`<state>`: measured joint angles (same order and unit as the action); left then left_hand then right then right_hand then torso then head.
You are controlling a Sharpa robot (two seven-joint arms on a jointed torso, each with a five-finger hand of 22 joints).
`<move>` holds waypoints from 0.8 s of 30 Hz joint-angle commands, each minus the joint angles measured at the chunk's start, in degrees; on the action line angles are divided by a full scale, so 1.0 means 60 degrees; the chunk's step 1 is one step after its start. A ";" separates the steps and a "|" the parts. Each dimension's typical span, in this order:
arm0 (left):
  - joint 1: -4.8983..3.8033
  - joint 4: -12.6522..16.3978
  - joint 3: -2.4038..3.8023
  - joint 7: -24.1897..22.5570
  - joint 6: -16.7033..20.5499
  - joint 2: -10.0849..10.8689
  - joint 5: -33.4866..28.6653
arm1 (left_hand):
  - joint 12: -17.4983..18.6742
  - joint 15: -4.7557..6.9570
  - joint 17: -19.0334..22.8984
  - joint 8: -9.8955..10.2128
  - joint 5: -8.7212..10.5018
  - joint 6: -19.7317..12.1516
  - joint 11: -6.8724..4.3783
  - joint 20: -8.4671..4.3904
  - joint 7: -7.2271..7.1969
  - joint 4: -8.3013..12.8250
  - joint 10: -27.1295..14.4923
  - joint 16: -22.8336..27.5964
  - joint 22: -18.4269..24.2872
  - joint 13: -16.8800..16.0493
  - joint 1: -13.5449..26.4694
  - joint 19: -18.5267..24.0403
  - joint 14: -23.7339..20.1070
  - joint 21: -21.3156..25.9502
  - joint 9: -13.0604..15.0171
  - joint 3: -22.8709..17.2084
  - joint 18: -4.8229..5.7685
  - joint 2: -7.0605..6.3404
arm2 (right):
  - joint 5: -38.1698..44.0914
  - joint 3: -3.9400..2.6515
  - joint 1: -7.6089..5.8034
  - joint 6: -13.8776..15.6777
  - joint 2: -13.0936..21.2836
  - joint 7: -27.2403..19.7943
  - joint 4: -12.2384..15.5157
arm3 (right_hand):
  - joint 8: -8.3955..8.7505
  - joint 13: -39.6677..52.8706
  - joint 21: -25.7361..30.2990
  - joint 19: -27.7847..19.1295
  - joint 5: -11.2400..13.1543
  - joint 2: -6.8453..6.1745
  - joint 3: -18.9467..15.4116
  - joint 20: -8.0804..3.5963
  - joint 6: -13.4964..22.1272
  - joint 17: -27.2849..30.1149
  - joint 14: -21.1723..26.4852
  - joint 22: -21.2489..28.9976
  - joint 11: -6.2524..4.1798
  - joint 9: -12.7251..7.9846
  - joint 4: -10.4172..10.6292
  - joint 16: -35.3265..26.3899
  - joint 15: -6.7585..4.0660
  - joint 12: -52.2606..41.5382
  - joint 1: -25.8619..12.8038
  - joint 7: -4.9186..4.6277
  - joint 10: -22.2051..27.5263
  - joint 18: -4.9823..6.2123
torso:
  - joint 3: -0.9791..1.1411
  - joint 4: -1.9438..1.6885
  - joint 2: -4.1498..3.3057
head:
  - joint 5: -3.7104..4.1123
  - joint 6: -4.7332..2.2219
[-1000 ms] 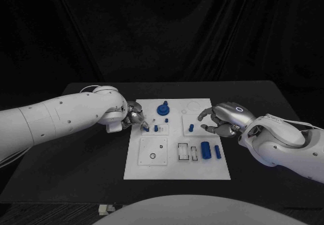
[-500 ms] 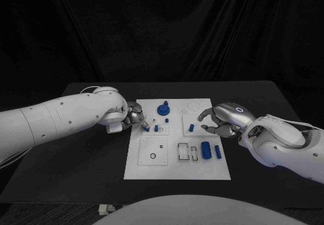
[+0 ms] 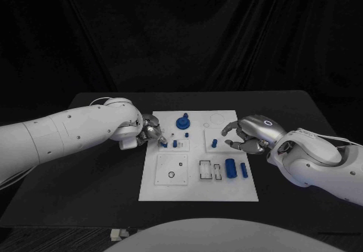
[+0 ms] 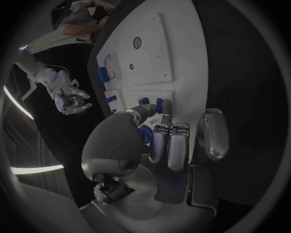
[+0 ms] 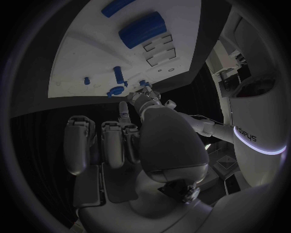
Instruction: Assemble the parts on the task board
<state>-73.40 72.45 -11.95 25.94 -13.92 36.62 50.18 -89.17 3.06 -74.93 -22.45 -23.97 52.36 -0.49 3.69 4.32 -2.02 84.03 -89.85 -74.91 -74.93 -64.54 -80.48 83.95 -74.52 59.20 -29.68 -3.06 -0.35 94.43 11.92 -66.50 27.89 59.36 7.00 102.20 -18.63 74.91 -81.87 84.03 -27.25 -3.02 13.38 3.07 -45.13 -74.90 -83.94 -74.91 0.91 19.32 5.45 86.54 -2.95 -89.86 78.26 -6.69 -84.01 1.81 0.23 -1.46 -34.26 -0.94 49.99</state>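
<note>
The white task board [image 3: 198, 186] lies in the middle of the black table. My left hand [image 3: 150, 133] is at the board's left edge, its thumb and a fingertip [image 4: 166, 106] pinching a small blue peg [image 3: 164, 143] [image 4: 159, 103] that stands upright on the board. A second peg [image 3: 174, 143] [image 4: 143, 102] stands just beside it. My right hand [image 3: 243, 136] hovers at the board's right edge with fingers half curled and apart, holding nothing. A blue peg [image 3: 214, 142] stands just off its fingertips. A round blue knob [image 3: 182, 123] sits at the far end.
A thick blue cylinder [image 3: 231, 168] [image 5: 143, 30] and a slim blue bar [image 3: 243, 168] [image 5: 116, 7] lie on the board's near right part, beside two rectangular slots [image 3: 206, 170]. The near left panel [image 3: 171, 169] has a small hole. Bare black table [image 3: 98, 173] surrounds the board.
</note>
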 commanded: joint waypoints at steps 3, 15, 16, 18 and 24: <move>0.0097 0.0013 -0.0039 -0.0066 -0.0143 -0.0067 -0.0016 | 0.0048 -0.0054 -0.2512 0.0060 0.0217 -0.0001 0.0067 -0.0004 -0.0070 0.0756 0.0740 -0.0025 -0.1657 -0.2266 0.0059 0.0064 0.1008 0.0042 -0.0065 -0.0644 -0.0135 0.0037 | 0.0026 -0.0004 0.0028 0.0020 -0.0003 0.0136 -0.0005 | 0.0038 0.2515 0.0046 0.0349 -0.0033 0.0011 0.0038 0.0090 -0.0086 -0.0823 -0.0690 -0.2048 0.0099 -0.0015 -0.0003 -0.0047 0.0071 -0.0024 0.0022 0.0013 -0.0999 0.0051 | 0.0002 -0.0002 0.0002 | 0.0008 0.0002; 0.0107 -0.0055 -0.0039 -0.0061 -0.0232 -0.0106 -0.0016 | 0.0079 -0.0010 -0.2512 0.0221 0.1612 0.0129 -0.0002 -0.0034 -0.0184 0.0035 0.0690 -0.0025 -0.1643 -0.2217 0.0548 0.0085 0.1008 0.0130 -0.0518 0.0331 -0.0144 0.0092 | 0.0000 -0.0004 0.0034 0.0011 -0.0019 0.0131 -0.0022 | 0.0041 0.2515 0.0042 0.0351 -0.0037 0.0020 0.0046 0.0094 -0.0096 -0.0818 -0.0688 -0.2049 0.0104 -0.0020 -0.0003 -0.0049 0.0076 -0.0024 0.0024 0.0010 -0.0999 0.0050 | 0.0003 0.0003 0.0000 | 0.0003 0.0002; 0.0108 -0.0057 -0.0039 -0.0068 -0.0230 -0.0107 -0.0016 | 0.0081 -0.0007 -0.2512 0.0227 0.1654 0.0140 -0.0003 -0.0035 -0.0187 -0.0001 0.0687 -0.0025 -0.1639 -0.2214 0.0560 0.0092 0.1008 0.0144 -0.0538 0.0383 -0.0147 0.0094 | -0.0005 -0.0004 0.0035 0.0011 -0.0022 0.0130 -0.0024 | 0.0041 0.2515 0.0042 0.0351 -0.0037 0.0020 0.0046 0.0094 -0.0096 -0.0818 -0.0688 -0.2049 0.0104 -0.0020 -0.0003 -0.0049 0.0076 -0.0024 0.0024 0.0010 -0.0999 0.0050 | 0.0002 0.0002 0.0001 | -0.0002 0.0002; 0.0109 -0.0059 -0.0039 -0.0073 -0.0235 -0.0109 -0.0016 | 0.0081 -0.0004 -0.2512 0.0254 0.1814 0.0186 -0.0009 -0.0042 -0.0192 -0.0197 0.0684 -0.0025 -0.1644 -0.2212 0.0634 0.0081 0.1008 0.0140 -0.0633 0.0657 -0.0144 0.0106 | -0.0011 -0.0004 0.0036 0.0010 -0.0024 0.0130 -0.0027 | 0.0041 0.2515 0.0042 0.0351 -0.0037 0.0020 0.0046 0.0094 -0.0096 -0.0818 -0.0688 -0.2049 0.0104 -0.0020 -0.0003 -0.0049 0.0076 -0.0024 0.0024 0.0010 -0.0999 0.0050 | 0.0002 0.0000 0.0001 | -0.0001 0.0002; 0.0110 -0.0066 -0.0039 -0.0073 -0.0256 -0.0112 -0.0016 | 0.0080 -0.0005 -0.2512 0.0282 0.2095 0.0244 -0.0005 -0.0044 -0.0192 -0.0459 0.0682 -0.0025 -0.1646 -0.2210 0.0721 0.0074 0.1008 0.0149 -0.0751 0.1005 -0.0143 0.0127 | -0.0020 -0.0004 0.0039 0.0015 -0.0027 0.0130 -0.0027 | 0.0041 0.2515 0.0042 0.0351 -0.0037 0.0020 0.0046 0.0094 -0.0096 -0.0818 -0.0688 -0.2049 0.0104 -0.0020 -0.0003 -0.0049 0.0076 -0.0024 0.0024 0.0010 -0.0999 0.0050 | 0.0000 -0.0001 0.0001 | 0.0001 0.0002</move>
<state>-73.06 71.85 -12.06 26.03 -14.31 36.09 50.31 -88.91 3.06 -74.92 -20.92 -11.71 53.57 -0.49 3.48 2.95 -4.82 84.03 -89.85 -74.91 -74.93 -60.71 -80.27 83.95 -73.77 54.78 -24.02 -3.06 0.46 94.32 11.92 -66.41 27.88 59.19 7.01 102.00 -18.63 74.91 -81.87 83.82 -27.25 -3.02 13.38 3.28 -45.34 -74.90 -83.94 -74.90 1.31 19.26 5.45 86.54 -2.95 -89.86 78.26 -6.48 -84.00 1.80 0.23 -1.46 -34.25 -0.94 49.99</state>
